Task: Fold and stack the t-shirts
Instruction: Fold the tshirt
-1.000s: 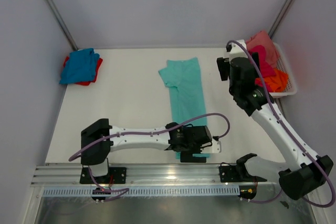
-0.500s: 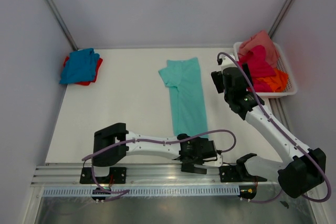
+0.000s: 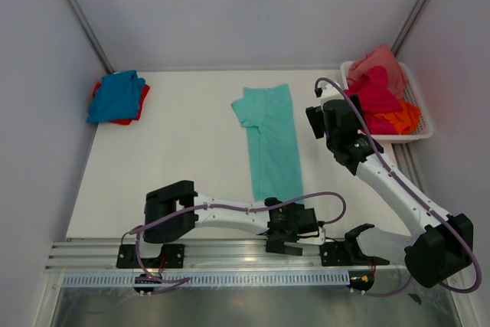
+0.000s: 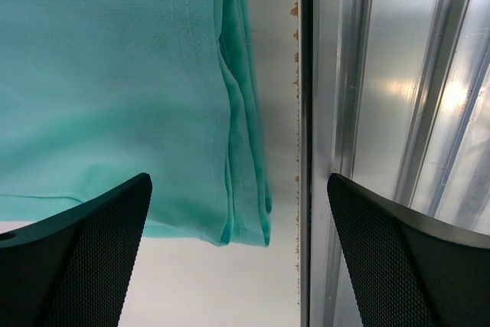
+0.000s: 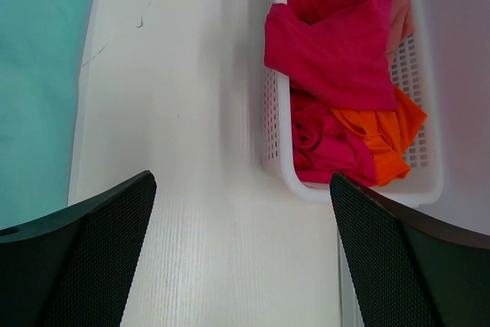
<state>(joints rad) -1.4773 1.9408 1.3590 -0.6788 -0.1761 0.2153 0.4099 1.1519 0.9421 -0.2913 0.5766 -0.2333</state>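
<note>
A mint-teal t-shirt (image 3: 269, 143), folded into a long strip, lies in the middle of the table. My left gripper (image 3: 285, 237) is low at its near end by the rail. In the left wrist view the gripper (image 4: 239, 189) is open, with the shirt's layered hem (image 4: 241, 135) just ahead of its fingers and nothing gripped. My right gripper (image 3: 321, 112) hovers open between the shirt and the basket; in the right wrist view (image 5: 243, 181) only bare table shows between its fingers. A blue tee (image 3: 115, 94) lies on a red one (image 3: 142, 103) at the back left.
A white mesh basket (image 3: 419, 129) at the back right holds magenta (image 5: 337, 44), orange (image 5: 383, 139) and salmon pink (image 3: 380, 60) tees. A metal rail (image 4: 360, 112) runs along the table's near edge. Grey walls close in the left, back and right sides.
The left gripper has drawn back off the teal shirt's near end toward the rail. The right arm has come down in the gap beside the shirt.
</note>
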